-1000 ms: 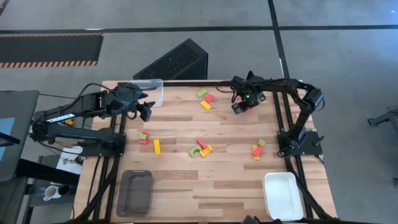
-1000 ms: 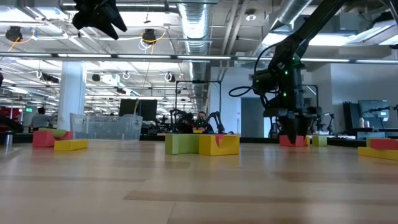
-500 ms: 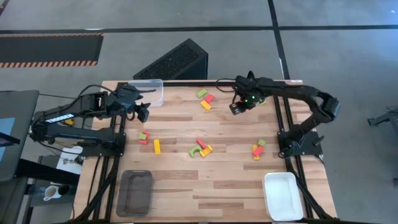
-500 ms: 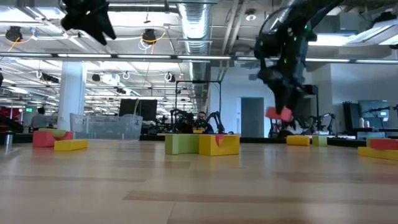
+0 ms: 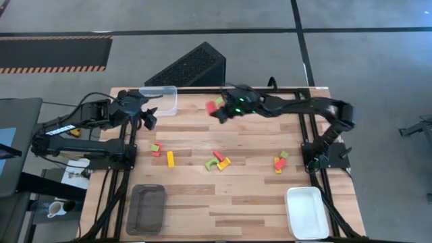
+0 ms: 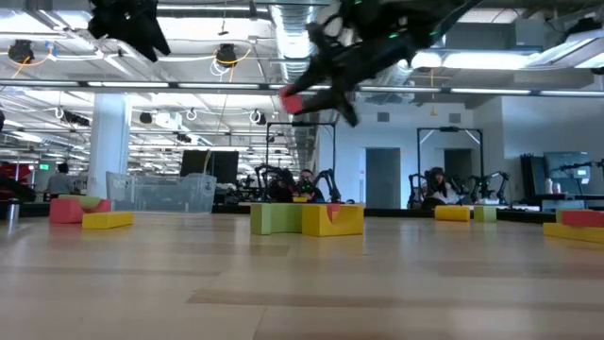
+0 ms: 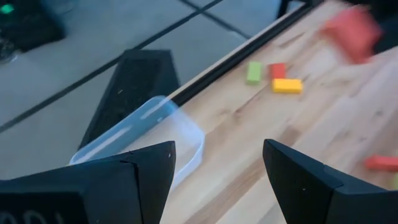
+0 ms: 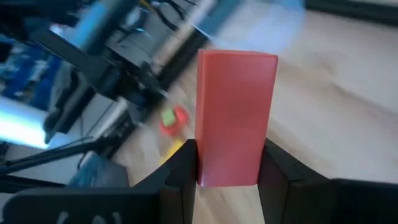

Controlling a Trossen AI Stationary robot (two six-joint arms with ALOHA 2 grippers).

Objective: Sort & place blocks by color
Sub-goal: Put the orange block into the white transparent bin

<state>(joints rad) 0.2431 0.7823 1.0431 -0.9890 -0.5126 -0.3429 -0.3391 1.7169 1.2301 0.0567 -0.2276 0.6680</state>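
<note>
Right wrist view shows the right gripper (image 8: pixel 227 167) clamped on a red block (image 8: pixel 235 115), fingers narrowed against its sides, held high above the table's far edge. The left gripper (image 7: pixel 217 163) hangs open and empty near the clear tray (image 5: pixel 162 100). Other blocks (image 5: pixel 218 160) lie scattered mid-table, well apart from the held one.

Motion blur is smearing the red block (image 7: pixel 352 32) in the left wrist view, so its shape is anyone's guess. The right gripper's fingers (image 8: pixel 180 167) are covering that block's (image 8: pixel 235 117) lower end in the right wrist view.
</note>
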